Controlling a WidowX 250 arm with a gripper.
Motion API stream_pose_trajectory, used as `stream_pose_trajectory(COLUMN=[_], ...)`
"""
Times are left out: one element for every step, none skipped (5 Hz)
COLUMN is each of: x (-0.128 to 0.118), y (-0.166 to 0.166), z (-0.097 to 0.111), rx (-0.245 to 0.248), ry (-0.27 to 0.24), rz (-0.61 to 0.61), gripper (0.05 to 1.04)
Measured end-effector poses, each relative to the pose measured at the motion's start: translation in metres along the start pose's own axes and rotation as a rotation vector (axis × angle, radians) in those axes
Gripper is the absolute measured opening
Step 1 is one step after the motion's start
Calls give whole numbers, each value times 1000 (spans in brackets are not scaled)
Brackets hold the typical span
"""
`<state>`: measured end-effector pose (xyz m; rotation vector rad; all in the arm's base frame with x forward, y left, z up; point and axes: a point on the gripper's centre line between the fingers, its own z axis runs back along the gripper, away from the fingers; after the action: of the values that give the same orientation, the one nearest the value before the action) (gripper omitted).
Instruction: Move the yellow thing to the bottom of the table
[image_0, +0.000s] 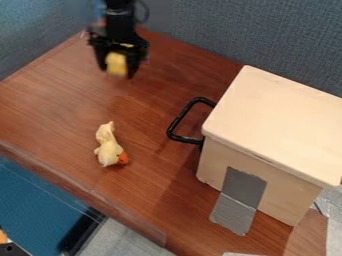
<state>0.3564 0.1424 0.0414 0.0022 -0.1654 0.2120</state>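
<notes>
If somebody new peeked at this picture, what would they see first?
Probably the big pale wooden box on the right of the table, with a black handle on its left side. Next, the little yellow toy duck with an orange bill, lying left of the box. Then the black gripper at the upper left, holding a yellow block.
</notes>
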Motion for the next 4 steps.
stream_pose_trajectory(x=[-37, -75, -113, -130], y=[20, 38, 58, 69], z=[3, 0, 0, -5], rx=[42, 107, 159, 188], ry=[28, 69, 92, 114], rz=[-38, -64, -50, -38], gripper=[766, 766, 766, 766])
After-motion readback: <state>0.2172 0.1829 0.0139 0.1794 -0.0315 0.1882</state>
